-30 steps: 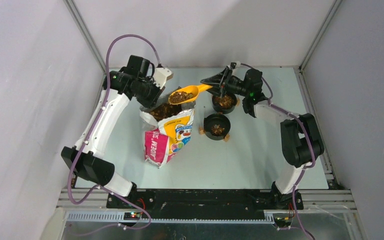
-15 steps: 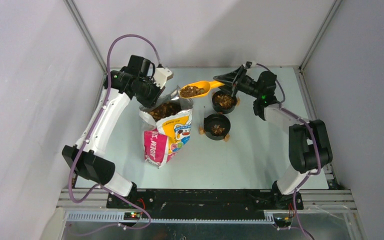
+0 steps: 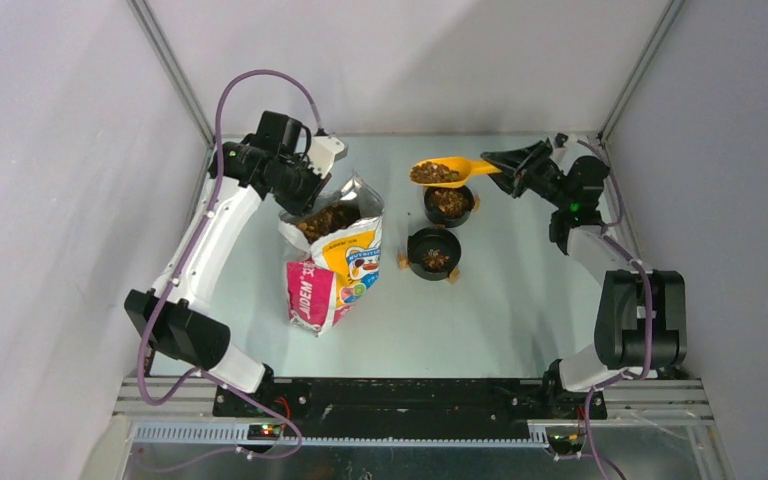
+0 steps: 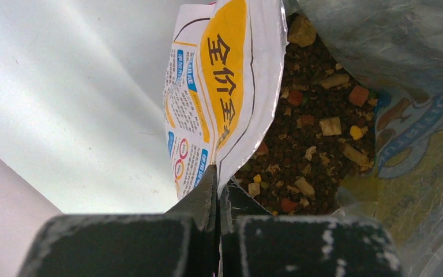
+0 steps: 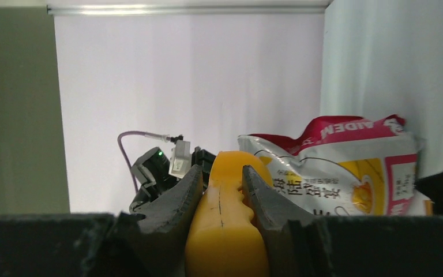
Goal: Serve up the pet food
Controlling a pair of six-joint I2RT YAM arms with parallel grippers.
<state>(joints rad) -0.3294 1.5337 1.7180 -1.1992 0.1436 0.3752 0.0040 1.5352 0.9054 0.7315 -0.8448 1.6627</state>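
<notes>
The pet food bag (image 3: 335, 265) stands open at the table's middle left, brown pet food (image 3: 327, 219) showing inside, also in the left wrist view (image 4: 311, 144). My left gripper (image 3: 305, 195) is shut on the bag's top edge (image 4: 231, 156). My right gripper (image 3: 505, 165) is shut on the handle of the yellow scoop (image 3: 445, 171), which holds pet food (image 3: 433, 173) level above the far black bowl (image 3: 449, 205). The scoop handle (image 5: 226, 225) sits between my fingers. Both the far bowl and the near black bowl (image 3: 433, 252) hold some kibble.
The two bowls stand one behind the other just right of the bag. Grey walls and metal frame posts close in the table on the left, back and right. My arm bases sit at the near edge.
My right gripper has carried the filled scoop to the right, from over the bag's mouth to above the far bowl. The left gripper keeps its hold on the bag.
</notes>
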